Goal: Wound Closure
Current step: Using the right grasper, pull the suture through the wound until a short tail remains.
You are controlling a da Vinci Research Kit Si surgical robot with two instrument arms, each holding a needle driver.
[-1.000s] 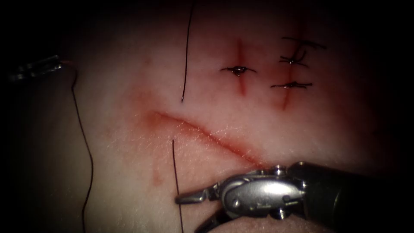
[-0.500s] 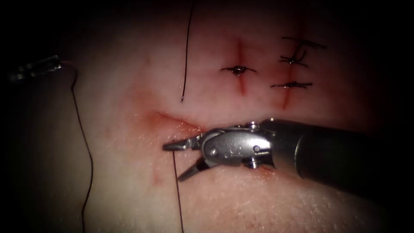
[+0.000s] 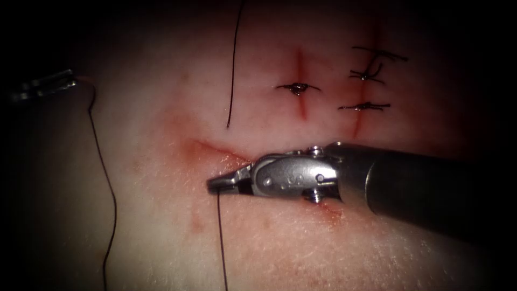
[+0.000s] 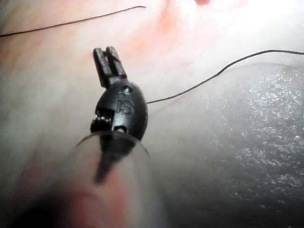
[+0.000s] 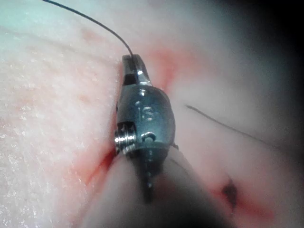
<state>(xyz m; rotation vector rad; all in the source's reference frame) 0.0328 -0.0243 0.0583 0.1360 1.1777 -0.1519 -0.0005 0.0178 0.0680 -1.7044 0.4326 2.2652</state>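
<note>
Gripping thread [image 3: 219, 237] at its top end, right tool [image 3: 222, 183] w/ jaws closed, frame centre, lying across cut [image 3: 215, 152] in tissue [image 3: 161, 226]. Thread runs down to lower edge. Left tool [image 3: 40, 85] upper left, at frame edge, jaws together, second thread strand [image 3: 110, 188] trailing from tip. Needle: can't tell where.

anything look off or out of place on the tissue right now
Nothing is damaged. The open cut has red fluid smeared around it. A thread enters the tissue above the cut. The right claw is shut on the thread beside the cut. The left claw holds another strand at the far left.
</note>
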